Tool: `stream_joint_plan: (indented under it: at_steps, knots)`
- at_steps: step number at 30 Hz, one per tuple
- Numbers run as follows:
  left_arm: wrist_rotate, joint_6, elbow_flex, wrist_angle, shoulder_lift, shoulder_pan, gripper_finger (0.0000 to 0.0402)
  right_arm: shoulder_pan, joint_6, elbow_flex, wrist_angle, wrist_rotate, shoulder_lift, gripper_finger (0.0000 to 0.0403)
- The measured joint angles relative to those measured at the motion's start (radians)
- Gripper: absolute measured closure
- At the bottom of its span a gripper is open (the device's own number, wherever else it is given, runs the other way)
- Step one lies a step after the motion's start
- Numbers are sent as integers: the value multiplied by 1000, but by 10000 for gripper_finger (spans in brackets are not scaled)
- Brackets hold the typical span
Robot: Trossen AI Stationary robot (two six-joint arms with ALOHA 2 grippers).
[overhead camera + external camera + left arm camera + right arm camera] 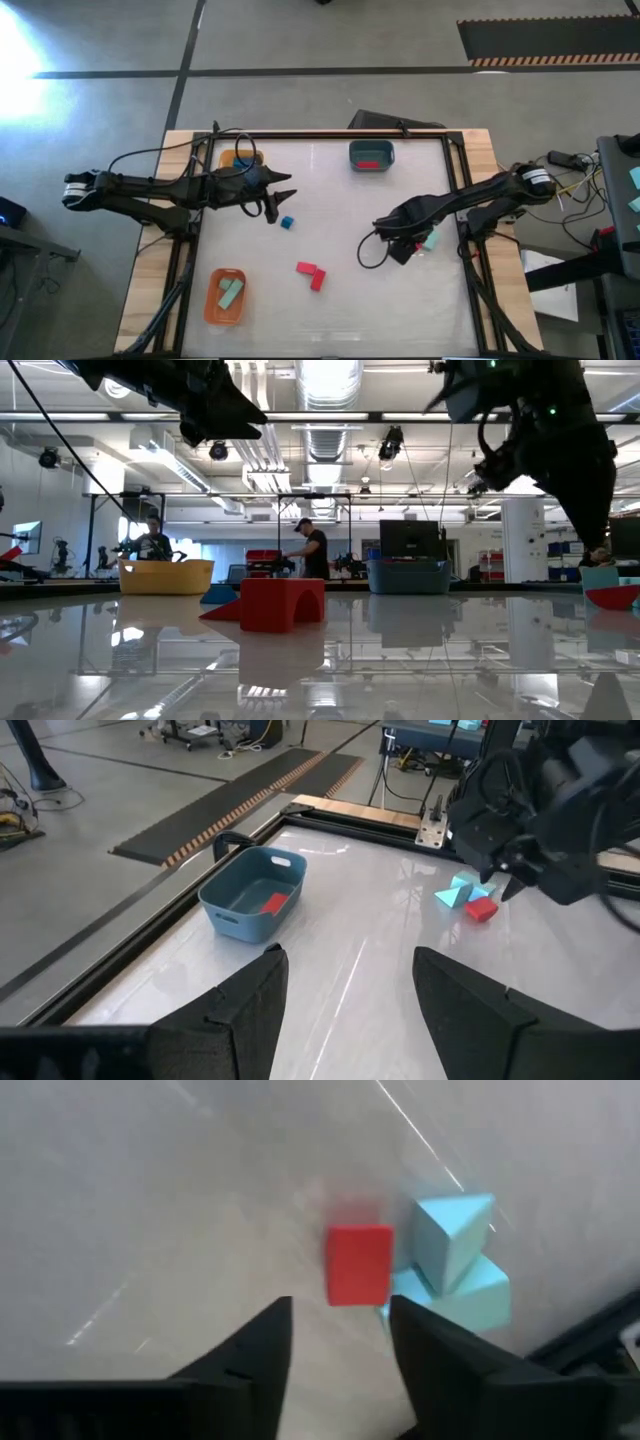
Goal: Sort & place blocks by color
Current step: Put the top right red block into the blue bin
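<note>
My right gripper (340, 1350) hangs open above the table near its right edge, pointing down, with nothing between its fingers. Just past its fingertips a red block (358, 1265) lies flat on the table, touching two mint-green blocks (455, 1240). My left gripper (345, 1010) waits open at the table's far left, above a small blue block (288, 222). Two red blocks (311, 274) lie together near the table's middle. The teal tray (372, 155) holds a red block (272, 903), and the orange tray (225, 297) holds mint-green blocks.
The yellow tray (240, 160) stands at the far left corner under my left arm. A black frame rail (455, 190) runs along the table's right edge, close to my right gripper. People stand in the room beyond the table (312, 550).
</note>
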State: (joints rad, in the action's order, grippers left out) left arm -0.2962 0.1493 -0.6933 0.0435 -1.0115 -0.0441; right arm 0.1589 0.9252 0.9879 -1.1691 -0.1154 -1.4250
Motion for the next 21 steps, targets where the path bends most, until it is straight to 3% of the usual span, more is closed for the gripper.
stream_joint_plan:
  at_steps: [5,10,21]
  knots:
    - [0,0,0,1,0,0,201,0,-6,-51,34,0,-18,182]
    - [0,0,0,1,0,0,201,0,-25,-68,88,-10,-61,155]
    - [0,0,2,1,0,0,201,-1,-115,-69,113,5,-201,165]
